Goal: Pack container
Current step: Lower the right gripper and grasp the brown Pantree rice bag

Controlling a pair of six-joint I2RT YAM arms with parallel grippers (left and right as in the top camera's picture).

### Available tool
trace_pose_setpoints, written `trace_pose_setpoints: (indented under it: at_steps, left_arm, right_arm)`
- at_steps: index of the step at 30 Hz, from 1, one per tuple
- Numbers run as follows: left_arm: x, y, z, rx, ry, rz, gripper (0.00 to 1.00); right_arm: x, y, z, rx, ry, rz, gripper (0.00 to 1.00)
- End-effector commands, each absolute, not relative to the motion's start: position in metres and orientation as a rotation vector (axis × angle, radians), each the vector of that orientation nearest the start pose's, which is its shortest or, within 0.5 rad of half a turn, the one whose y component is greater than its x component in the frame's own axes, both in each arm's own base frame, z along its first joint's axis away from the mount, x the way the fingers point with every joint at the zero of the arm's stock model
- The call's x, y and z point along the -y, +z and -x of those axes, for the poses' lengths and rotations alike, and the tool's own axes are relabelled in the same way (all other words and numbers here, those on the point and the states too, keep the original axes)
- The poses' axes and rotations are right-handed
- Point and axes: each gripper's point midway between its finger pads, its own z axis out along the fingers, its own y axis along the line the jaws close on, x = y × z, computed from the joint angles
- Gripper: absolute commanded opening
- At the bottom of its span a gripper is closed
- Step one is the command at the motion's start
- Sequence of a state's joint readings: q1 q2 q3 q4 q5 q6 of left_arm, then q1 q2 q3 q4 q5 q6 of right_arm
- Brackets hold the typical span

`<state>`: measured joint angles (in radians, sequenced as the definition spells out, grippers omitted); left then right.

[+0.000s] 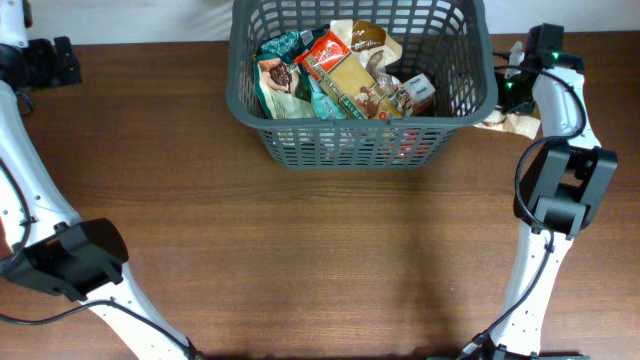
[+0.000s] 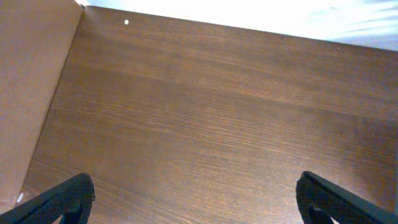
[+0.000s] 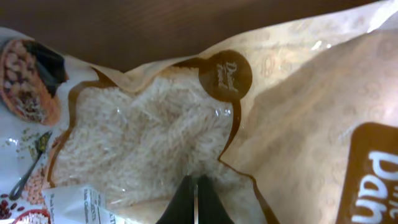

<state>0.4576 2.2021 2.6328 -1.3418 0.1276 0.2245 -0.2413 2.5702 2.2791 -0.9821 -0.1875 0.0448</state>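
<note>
Brown tabletop (image 1: 300,250): right end effector (image 3: 194,200) pinches rice packet (image 3: 137,137) beside container (image 1: 360,126).

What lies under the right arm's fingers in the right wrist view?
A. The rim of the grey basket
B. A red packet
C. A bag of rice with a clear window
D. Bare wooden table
C: the bag of rice fills almost the whole right wrist view, white grains showing through its window, and its film creases toward the right fingers, which are pressed together on it.
</note>
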Motion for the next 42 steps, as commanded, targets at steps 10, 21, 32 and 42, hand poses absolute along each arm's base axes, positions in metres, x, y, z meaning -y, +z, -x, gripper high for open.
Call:
trace_pose_setpoints:
  at_steps: [10, 21, 32, 42]
  left_arm:
    - [-0.212, 0.285, -0.481, -2.475, 0.129, 0.213, 0.99]
    - [-0.212, 0.285, -0.481, -2.474, 0.131, 0.214, 0.99]
    - [-0.215, 0.289, -0.485, -2.451, 0.145, 0.21, 0.99]
    - [-0.214, 0.288, -0.484, -2.459, 0.14, 0.213, 0.99]
  right_arm:
    - [0.087, -0.034, -0.476, -3.137, 0.283, -0.458, 0.04]
    - [0.078, -0.029, -0.438, -3.289, 0.324, -0.503, 0.04]
    - [0.083, -0.032, -0.457, -3.212, 0.305, -0.468, 0.24]
    - [0.076, -0.027, -0.523, -2.938, 0.43, -0.292, 0.99]
